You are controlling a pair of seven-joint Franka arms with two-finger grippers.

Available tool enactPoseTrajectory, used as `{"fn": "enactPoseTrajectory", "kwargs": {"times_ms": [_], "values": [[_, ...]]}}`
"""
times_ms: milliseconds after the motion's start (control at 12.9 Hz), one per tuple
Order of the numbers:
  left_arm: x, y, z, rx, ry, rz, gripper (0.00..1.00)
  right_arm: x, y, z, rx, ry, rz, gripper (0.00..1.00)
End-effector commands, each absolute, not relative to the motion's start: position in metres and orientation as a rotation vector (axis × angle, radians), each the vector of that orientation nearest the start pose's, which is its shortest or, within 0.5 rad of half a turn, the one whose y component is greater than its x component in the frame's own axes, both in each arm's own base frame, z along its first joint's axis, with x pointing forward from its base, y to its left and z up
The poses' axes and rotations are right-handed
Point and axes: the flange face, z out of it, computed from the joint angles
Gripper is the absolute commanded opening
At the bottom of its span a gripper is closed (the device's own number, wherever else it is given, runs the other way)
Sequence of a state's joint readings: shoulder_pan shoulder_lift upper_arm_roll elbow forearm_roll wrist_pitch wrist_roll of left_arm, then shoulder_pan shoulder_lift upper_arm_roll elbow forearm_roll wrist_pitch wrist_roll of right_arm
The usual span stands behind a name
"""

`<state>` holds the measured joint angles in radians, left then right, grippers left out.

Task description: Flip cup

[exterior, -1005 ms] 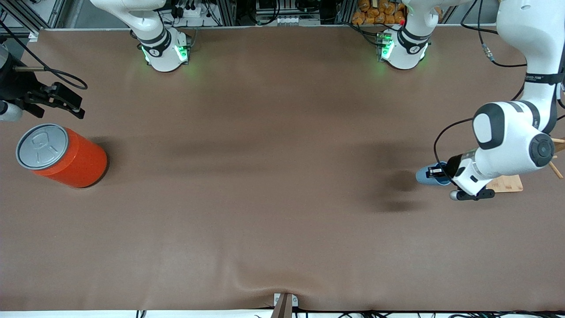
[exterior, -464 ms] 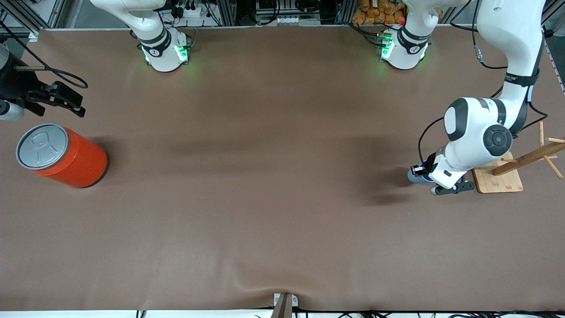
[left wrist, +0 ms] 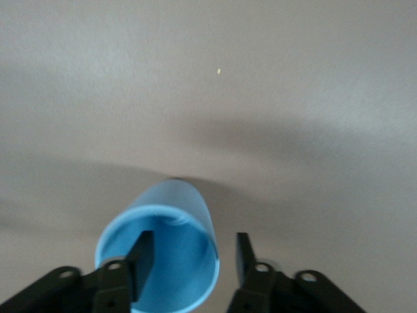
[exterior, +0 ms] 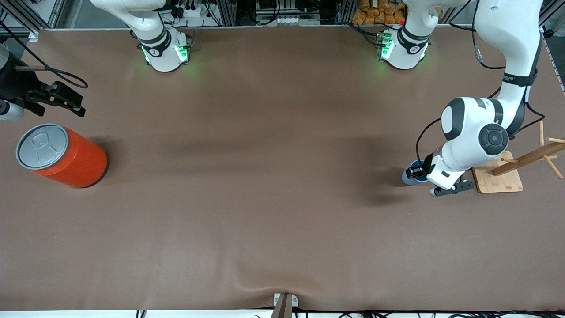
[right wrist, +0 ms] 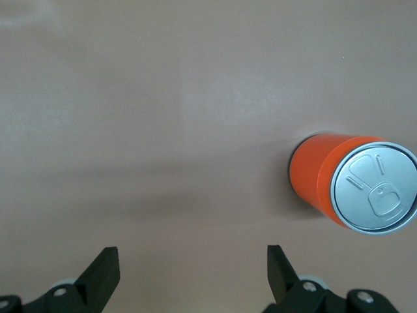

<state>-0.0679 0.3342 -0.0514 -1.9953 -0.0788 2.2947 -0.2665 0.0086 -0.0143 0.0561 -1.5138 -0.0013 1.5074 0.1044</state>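
Left gripper point(left wrist: 193, 253) newly parted astride upright cup point(exterior: 412, 173), beside wooden stand point(exterior: 498, 179).

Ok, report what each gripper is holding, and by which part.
Nothing is gripped. The left gripper straddles the cup's rim wall, one finger inside and one outside, with gaps visible, so it is open. The right gripper hangs open near the orange can.

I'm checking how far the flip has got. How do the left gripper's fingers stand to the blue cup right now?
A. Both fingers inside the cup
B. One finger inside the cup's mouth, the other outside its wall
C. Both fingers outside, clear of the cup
B: in the left wrist view, one finger of the left gripper sits inside the cup, whose mouth faces up; the other stands outside its wall.
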Motion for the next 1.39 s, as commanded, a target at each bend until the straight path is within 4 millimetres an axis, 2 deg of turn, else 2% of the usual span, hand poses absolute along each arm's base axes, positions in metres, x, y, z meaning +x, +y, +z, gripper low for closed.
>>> {"fn": "enactPoseTrajectory", "kwargs": {"times_ms": [0, 155, 309, 464, 696, 928, 1005, 1159, 1314], "values": [[0.616, -0.068, 0.362, -3.171, -0.327, 0.119, 1.0, 0.545, 0.032, 0.658, -3.138, 0.062, -0.007, 1.0], [0.634, -0.067, 0.422, -3.168, -0.325, 0.151, 1.0, 0.545, 0.033, 0.658, -3.138, 0.06, -0.007, 1.0], [0.64, -0.053, 0.476, -3.174, -0.338, 0.1, 1.0, 0.545, 0.031, 0.658, -3.138, 0.065, -0.007, 1.0], [0.629, -0.05, 0.528, -3.174, -0.338, 0.074, 1.0, 0.545, 0.033, 0.658, -3.138, 0.06, -0.007, 1.0], [0.596, -0.051, 0.592, -3.154, -0.304, -0.017, 1.0, 0.545, 0.031, 0.658, -3.138, 0.062, -0.007, 1.0], [0.565, -0.064, 0.63, -3.125, -0.229, -0.039, 1.0, 0.545, 0.032, 0.658, -3.138, 0.06, -0.007, 1.0], [0.552, -0.066, 0.637, -3.121, -0.219, -0.026, 1.0, 0.545, 0.033, 0.658, -3.138, 0.057, -0.007, 1.0], [0.531, -0.067, 0.651, -3.121, -0.209, -0.069, 1.0, 0.545, 0.033, 0.658, -3.138, 0.05, -0.007, 1.0], [0.512, -0.065, 0.647, -3.122, -0.214, -0.057, 1.0, 0.545, 0.032, 0.658, -3.138, 0.05, -0.007, 1.0]]}}
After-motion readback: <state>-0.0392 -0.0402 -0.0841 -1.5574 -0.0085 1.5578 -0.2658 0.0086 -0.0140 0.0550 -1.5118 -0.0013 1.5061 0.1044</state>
